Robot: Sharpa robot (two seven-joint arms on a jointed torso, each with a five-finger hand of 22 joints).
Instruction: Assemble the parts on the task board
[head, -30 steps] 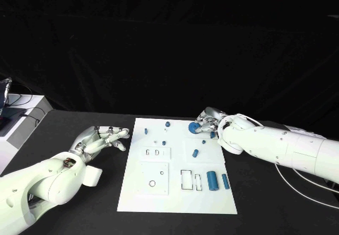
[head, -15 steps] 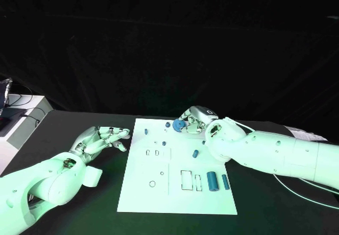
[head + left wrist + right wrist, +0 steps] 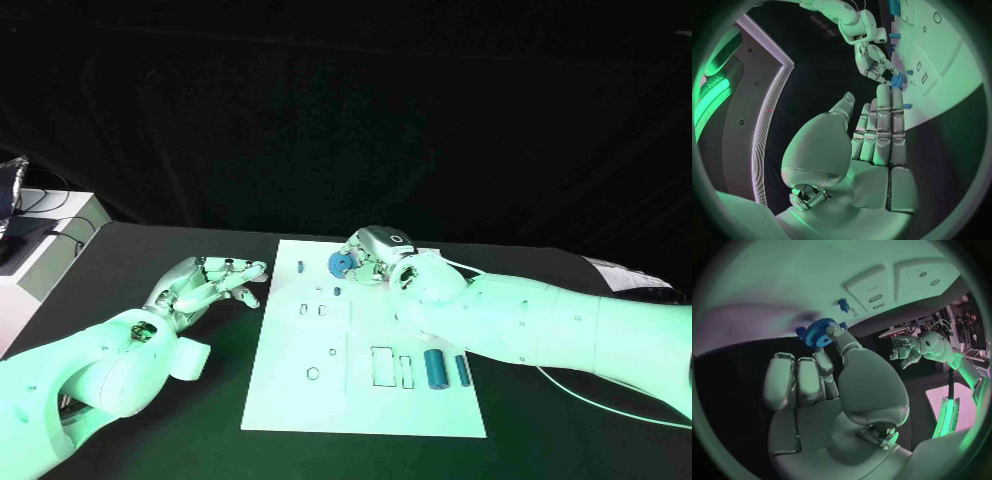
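Pinching blue gear (image 3: 342,264), right hand (image 3: 372,256)

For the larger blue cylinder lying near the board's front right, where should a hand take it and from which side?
Judging by its pose, grip the larger blue cylinder across its middle, coming from above. It lies flat on the task board, long axis running front to back, with a slimmer blue cylinder close on its right, so fingers should straddle its round sides carefully.

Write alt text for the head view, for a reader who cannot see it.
The right hand holds a blue gear over the far end of the white task board on a black table. The left hand hovers beside the board's left edge, holding nothing. Small blue parts, including two cylinders, lie on the board.
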